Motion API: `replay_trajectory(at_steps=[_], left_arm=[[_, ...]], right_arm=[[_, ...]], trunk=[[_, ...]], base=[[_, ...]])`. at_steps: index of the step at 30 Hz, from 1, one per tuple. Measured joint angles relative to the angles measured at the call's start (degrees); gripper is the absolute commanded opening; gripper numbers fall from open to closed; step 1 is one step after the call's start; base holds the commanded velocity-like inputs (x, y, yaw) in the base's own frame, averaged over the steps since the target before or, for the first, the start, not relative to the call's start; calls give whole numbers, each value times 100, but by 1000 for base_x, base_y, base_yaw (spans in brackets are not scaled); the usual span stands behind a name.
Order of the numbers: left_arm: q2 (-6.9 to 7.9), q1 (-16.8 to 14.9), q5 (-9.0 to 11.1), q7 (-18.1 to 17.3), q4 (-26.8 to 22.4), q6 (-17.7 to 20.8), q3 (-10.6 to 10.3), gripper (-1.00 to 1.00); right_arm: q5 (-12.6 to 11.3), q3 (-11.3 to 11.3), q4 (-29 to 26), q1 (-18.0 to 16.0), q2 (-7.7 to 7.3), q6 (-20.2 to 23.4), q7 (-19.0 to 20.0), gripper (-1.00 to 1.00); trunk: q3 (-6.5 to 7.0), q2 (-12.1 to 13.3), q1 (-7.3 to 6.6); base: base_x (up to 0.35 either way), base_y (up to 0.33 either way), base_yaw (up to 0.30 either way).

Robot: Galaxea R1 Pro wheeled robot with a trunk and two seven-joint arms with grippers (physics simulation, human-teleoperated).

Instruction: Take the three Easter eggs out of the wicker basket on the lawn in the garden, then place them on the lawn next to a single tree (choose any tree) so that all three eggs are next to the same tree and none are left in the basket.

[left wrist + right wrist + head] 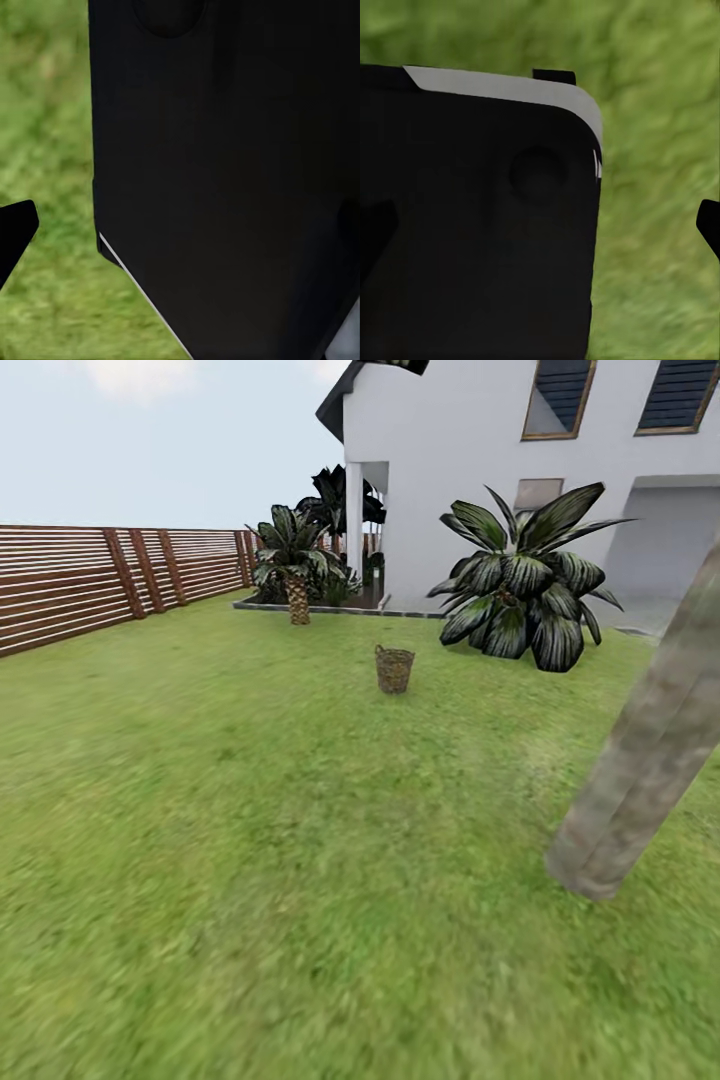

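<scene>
Head view shows the wicker basket (394, 669) standing upright on the lawn (250, 830), well ahead of the robot and far beyond reach of either gripper. Whether eggs lie inside cannot be told at this range. A thick, pale mottled tree (650, 750) leans up at the right, nearer than the basket, with its base set in the grass. Beyond the basket stand a broad-leaved bush (525, 595), a short palm (296, 565), the white house (480, 450) and a slatted wooden fence (90, 575).

Each wrist view looks past a dark part of the robot to blurred grass, and how far either gripper is open cannot be told.

The step in hand looks like the approach: drive straight at the basket, stop with it between both arms and close in front, and keep this tree in mind as the nearest drop spot.
</scene>
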Motion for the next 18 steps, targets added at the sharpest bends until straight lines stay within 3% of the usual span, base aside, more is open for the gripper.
replay_trajectory(at_steps=[18], left_arm=[[0, 0, 0, 0, -2, 0, 0, 100]], right_arm=[[114, 50, 88, 0, -1, -1, 5, 100]], trunk=[[0, 0, 0]], base=[[299, 221, 0]])
